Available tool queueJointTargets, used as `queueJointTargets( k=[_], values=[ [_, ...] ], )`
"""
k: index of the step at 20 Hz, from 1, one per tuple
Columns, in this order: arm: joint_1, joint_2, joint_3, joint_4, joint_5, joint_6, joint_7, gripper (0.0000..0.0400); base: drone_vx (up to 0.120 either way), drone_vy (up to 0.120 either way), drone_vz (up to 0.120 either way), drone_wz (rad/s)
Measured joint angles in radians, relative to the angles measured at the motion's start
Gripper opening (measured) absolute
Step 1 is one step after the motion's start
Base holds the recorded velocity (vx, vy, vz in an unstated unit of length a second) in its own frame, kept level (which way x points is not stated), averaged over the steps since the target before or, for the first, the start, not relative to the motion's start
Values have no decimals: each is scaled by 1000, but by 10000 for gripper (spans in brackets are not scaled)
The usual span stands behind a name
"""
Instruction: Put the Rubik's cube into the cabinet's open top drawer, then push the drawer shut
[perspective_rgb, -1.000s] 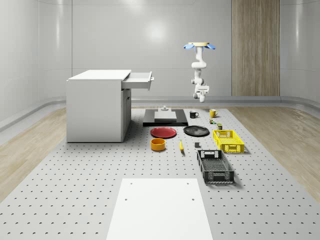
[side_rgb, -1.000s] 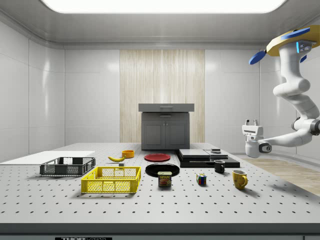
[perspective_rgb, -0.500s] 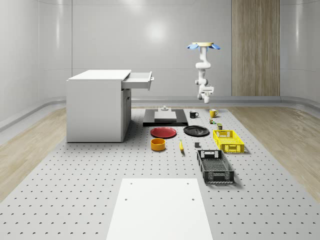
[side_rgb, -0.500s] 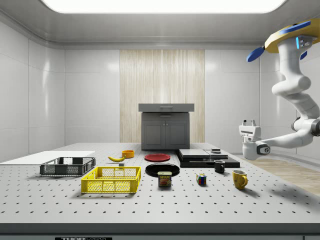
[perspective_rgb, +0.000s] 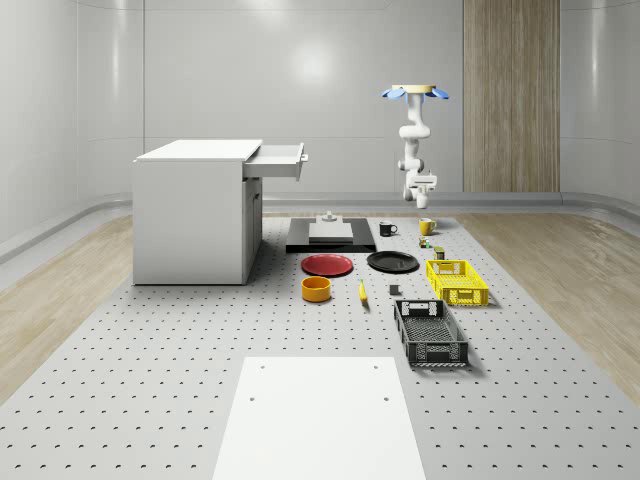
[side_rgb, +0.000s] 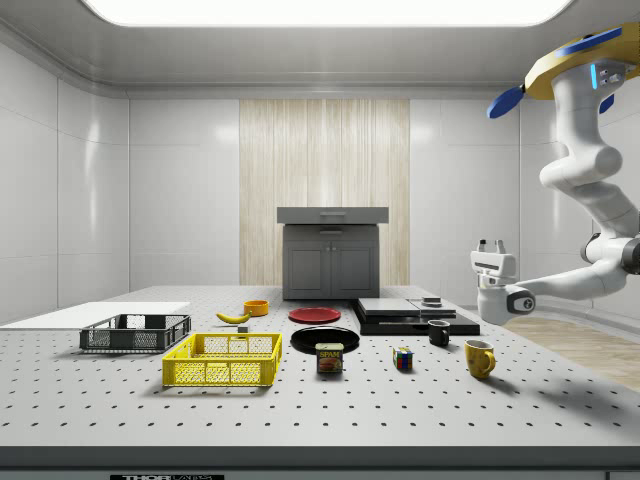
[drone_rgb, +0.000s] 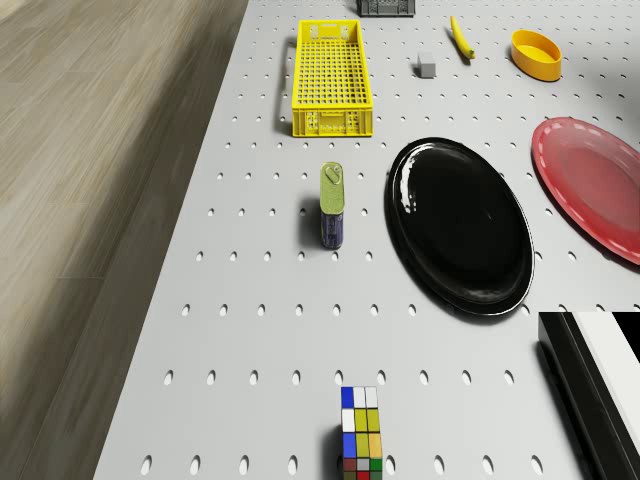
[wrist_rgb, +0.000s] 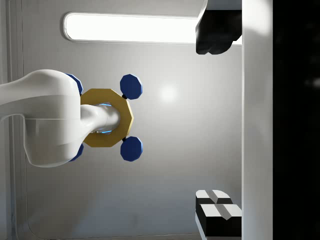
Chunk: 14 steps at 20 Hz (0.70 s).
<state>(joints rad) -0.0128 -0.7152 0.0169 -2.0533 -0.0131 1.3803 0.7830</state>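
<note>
Pointing upward with its two fingers spread apart and holding nothing, the white two-finger gripper (side_rgb: 490, 244) hangs above the yellow mug (side_rgb: 479, 357). The multicoloured Rubik's cube (side_rgb: 402, 358) rests on the perforated grey table (side_rgb: 300, 410), near the tin can (drone_rgb: 332, 205). The blue-rotored drone (perspective_rgb: 414, 92) hovers over the table's far end, well apart from the white cabinet's open top drawer (perspective_rgb: 279, 160).

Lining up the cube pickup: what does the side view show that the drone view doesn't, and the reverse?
Side view: the drone hovering high at the side view's right, its hand open, fingers up, above the yellow mug; also the cabinet with its top drawer open.
Drone view: the layout from above, with bare table around the Rubik's cube.
Both: the cube, the can, the black plate and the yellow crate.
</note>
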Motion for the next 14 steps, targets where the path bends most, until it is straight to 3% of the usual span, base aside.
queueJointTargets(
  k=[14],
  values=[
    [-35, -10, 114, -19, -160, 13, 21, 400, 120, 0, 0, 0]
  ],
)
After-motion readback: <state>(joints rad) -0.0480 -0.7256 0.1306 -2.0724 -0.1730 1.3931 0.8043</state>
